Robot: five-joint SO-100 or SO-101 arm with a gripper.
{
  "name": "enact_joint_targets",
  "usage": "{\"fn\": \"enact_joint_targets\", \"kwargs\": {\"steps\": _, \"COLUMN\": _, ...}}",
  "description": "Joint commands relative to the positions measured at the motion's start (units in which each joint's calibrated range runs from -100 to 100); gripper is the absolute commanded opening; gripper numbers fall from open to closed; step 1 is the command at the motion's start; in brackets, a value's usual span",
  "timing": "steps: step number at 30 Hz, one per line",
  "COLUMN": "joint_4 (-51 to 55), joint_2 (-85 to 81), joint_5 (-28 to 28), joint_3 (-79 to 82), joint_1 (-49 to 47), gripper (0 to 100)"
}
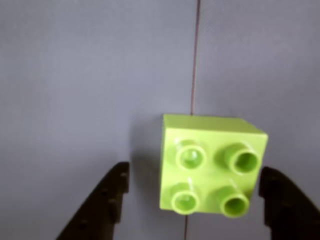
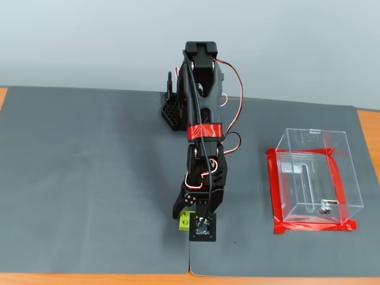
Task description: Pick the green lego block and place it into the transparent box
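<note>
Open jaws of the gripper (image 1: 192,187) straddle the green lego block (image 1: 211,167) on the grey mat (image 1: 75,75). It looks light, rigid and smooth-sided; flat opposite walls suit gripping. Far right in the fixed view, the transparent box (image 2: 313,178) holds a small silver object.

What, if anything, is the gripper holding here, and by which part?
Nothing is held. In the wrist view the gripper is open, its fingers on either side of the green lego block, which rests on the grey mat with a clear gap showing only at the left side.
</note>
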Motion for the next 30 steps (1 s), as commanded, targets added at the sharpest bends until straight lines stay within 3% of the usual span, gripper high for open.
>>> {"fn": "enact_joint_targets", "kwargs": {"steps": 1, "joint_4": -0.7, "joint_2": 0.0, "joint_5": -0.1, "joint_3": -2.9, "joint_1": 0.3, "gripper": 30}}
{"fn": "enact_joint_targets", "kwargs": {"steps": 18, "joint_4": -0.7, "joint_2": 0.4, "joint_5": -0.2, "joint_3": -2.8, "joint_1": 0.3, "gripper": 28}}
{"fn": "enact_joint_targets", "kwargs": {"steps": 25, "joint_4": -0.6, "joint_2": 0.3, "joint_5": -0.2, "joint_3": -2.6, "joint_1": 0.3, "gripper": 7}}
{"fn": "enact_joint_targets", "kwargs": {"steps": 30, "joint_4": 0.0, "joint_2": 0.0, "joint_5": -0.2, "joint_3": -2.4, "joint_1": 0.4, "gripper": 6}}
